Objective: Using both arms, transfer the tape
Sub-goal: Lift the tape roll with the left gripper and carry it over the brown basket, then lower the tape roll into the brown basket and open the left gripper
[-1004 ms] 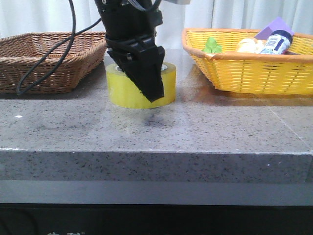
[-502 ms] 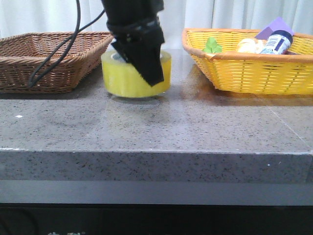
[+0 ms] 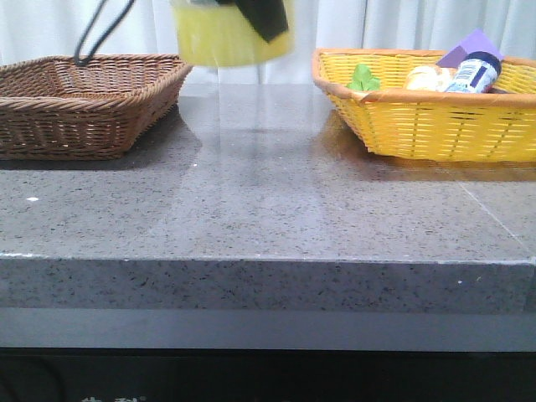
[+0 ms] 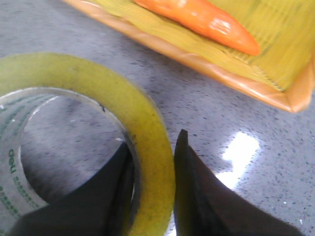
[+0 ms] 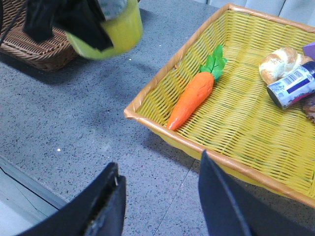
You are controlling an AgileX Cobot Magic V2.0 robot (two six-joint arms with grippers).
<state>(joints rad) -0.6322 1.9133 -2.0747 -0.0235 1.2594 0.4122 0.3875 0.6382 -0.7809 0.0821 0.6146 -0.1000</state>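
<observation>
Front view: a grey speckled stone table [image 3: 268, 209] runs the width of the frame, its front edge thick and squared, with white curtains [image 3: 394, 23] behind. A brown basket [image 3: 84, 100] sits at the back left corner and a yellow basket [image 3: 435, 105] at the back right. The tape [image 3: 228, 33] hangs in the air above the back middle of the table, clear of the surface, with the left gripper [image 3: 264, 17] black against its front at the top edge of the frame. A bottle [image 3: 474, 73] and a purple block [image 3: 476, 43] show over the yellow basket's rim.

Left wrist view: the two dark fingers [image 4: 197, 196] are clamped on the tape's [image 4: 113, 98] yellow wall, one inside the white core, one outside. Below lie grey stone and the yellow basket's [image 4: 236, 83] rim, with a carrot [image 4: 197, 19] inside.

Right wrist view: the right gripper [image 5: 160, 206] hovers over the table's [image 5: 74, 123] front edge beside the yellow basket [image 5: 256, 132], fingers spread apart, holding nothing. The carrot [image 5: 193, 96], a bread roll [image 5: 278, 63] and the bottle [image 5: 293, 84] lie in that basket. The tape [image 5: 115, 32] is held aloft near the brown basket [image 5: 29, 44].
</observation>
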